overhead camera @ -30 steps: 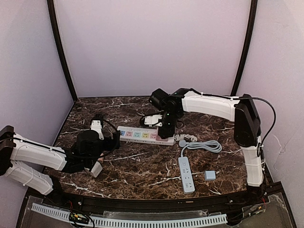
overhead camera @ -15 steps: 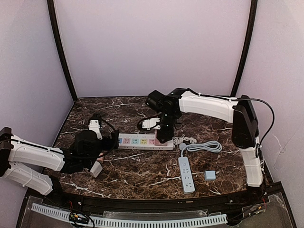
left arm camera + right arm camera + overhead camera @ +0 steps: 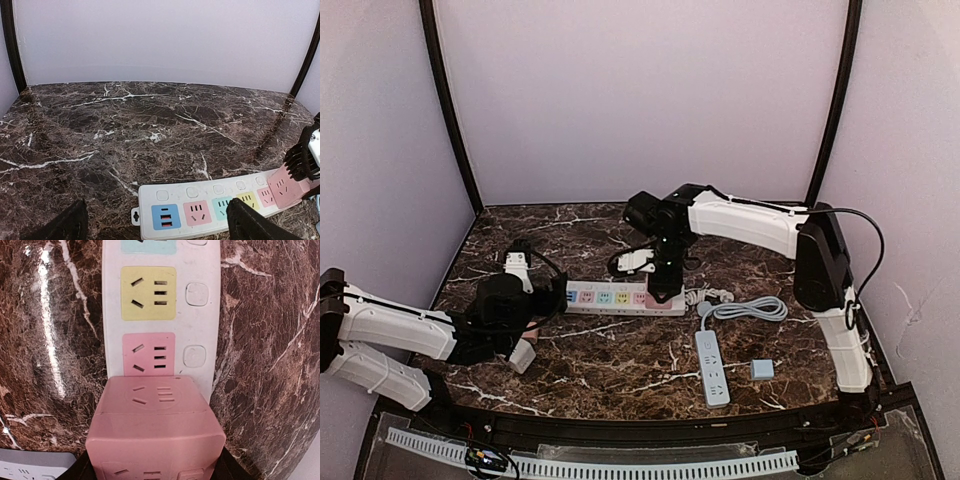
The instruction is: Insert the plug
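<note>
My right hand [image 3: 665, 272] grips the pink plug [image 3: 156, 425] over the end of the strip [image 3: 200, 320] below it. My left hand [image 3: 552, 298] is wide open, empty. I should keep the plug square and press straight down.

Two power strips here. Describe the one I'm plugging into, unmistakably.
Centre of the marble table: the right gripper holds a pink cube. Under it lies the white strip, crosswise. Its sockets sit on blue, pink, teal and yellow panels; the front strip is narrow, plain pale blue.
</note>
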Available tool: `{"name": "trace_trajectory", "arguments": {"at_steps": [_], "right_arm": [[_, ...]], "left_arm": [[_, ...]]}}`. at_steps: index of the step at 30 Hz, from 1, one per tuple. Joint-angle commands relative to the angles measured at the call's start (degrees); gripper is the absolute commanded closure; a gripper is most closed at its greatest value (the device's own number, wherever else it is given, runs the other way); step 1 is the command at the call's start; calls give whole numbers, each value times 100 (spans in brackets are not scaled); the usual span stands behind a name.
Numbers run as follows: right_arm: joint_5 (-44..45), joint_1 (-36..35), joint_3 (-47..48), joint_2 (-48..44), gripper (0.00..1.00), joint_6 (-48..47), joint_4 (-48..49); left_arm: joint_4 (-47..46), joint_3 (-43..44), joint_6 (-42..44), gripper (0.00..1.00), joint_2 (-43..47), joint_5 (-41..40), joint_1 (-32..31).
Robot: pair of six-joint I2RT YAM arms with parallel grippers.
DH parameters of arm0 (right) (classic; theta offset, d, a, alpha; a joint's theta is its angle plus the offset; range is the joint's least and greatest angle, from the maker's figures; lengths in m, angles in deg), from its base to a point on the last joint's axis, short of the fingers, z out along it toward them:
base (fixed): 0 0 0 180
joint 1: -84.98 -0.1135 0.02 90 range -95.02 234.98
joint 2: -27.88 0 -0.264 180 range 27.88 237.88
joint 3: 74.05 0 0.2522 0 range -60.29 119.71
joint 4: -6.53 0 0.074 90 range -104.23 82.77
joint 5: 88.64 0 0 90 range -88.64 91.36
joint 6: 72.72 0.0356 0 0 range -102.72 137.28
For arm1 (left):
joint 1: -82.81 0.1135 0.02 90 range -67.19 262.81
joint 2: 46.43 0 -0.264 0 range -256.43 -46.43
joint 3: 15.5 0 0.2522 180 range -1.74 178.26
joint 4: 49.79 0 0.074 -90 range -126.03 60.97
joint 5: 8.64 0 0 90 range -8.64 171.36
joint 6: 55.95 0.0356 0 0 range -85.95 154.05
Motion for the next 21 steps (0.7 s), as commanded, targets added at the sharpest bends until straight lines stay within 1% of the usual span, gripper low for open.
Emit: {"name": "trace_trajectory", "arguments": {"at_steps": [1,5,10,14,17,19,21], "right_arm": [[-309,12,-832,1027,100,176,-61],[-176,75,-1015,911,100,221,79],[-191,58,-721,1070,100,353,-25],[-184,41,-582,1001,100,468,-24],[-280,9,-542,800,91,558,-1],[-298,-11,-559,622,82,616,26],[-277,-21,-590,436,70,675,63]], "left_arm": [[-55,-102,29,4,38,-84,50],[-62,-136,8,4,80,-74,60],[-65,-137,-16,4,81,-41,60],[-55,-154,-16,4,104,-76,60],[-63,-155,-16,4,103,-84,64],[-69,-155,-16,4,92,-82,61],[-73,-155,-16,4,81,-81,63]]}}
